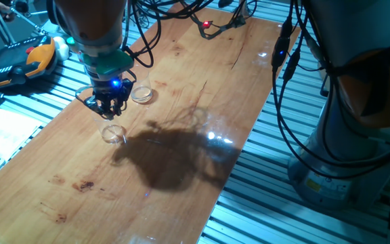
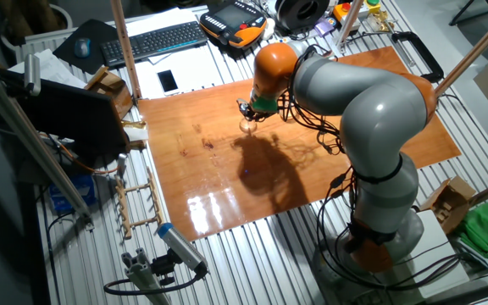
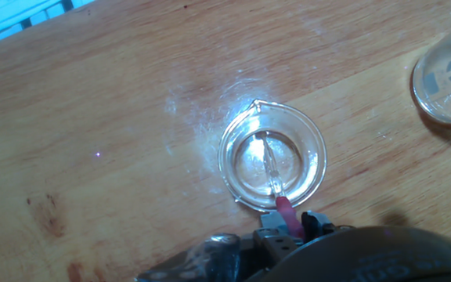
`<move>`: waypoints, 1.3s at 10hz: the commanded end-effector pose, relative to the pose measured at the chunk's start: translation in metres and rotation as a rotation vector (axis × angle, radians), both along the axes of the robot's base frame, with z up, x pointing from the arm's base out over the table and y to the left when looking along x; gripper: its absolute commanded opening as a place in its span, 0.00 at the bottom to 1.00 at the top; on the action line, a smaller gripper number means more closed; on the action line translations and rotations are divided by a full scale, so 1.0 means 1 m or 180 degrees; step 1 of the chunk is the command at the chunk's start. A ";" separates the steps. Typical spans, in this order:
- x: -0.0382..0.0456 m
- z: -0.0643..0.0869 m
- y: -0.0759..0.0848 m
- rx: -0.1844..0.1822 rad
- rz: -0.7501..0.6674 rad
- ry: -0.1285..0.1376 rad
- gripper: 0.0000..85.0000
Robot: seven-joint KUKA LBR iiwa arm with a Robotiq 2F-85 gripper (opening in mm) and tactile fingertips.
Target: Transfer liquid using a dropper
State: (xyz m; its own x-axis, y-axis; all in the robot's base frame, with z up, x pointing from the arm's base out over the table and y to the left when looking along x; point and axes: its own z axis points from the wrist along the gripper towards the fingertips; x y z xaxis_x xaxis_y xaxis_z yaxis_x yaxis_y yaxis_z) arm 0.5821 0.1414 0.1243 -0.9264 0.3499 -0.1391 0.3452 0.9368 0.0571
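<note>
My gripper [image 1: 109,107] hangs low over the wooden table [image 1: 181,156], fingers pointing down. Between them I pinch the dropper [image 3: 276,174] by its dark red end, which shows right at my fingertips in the hand view. Its thin clear stem runs down from there into the cup [image 3: 272,157] directly below me, the tip reaching toward the middle of the cup's floor. Whether the tip touches the bottom I cannot tell.

The cup is small and transparent with a little pouring lip on its far rim, and the liquid [image 3: 249,160] lies in it as a shallow glinting layer around the stem. In the fixed view this cup [image 1: 114,133] stands just below my fingers.

A second clear cup [image 3: 447,78] stands apart on the bare wood, near my hand. In the fixed view it [image 1: 141,93] sits just beyond my gripper. Cables [image 1: 181,13] trail across the table's far end, well away.
</note>
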 end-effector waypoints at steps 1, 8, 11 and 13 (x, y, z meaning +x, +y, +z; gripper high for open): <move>0.0000 0.000 0.000 0.0000 0.0000 0.0000 0.25; -0.0025 0.008 0.000 -0.0051 0.0014 -0.0010 0.17; -0.0032 0.009 0.000 -0.0034 0.0033 0.0000 0.05; -0.0036 0.010 -0.001 -0.0049 0.0038 -0.0010 0.01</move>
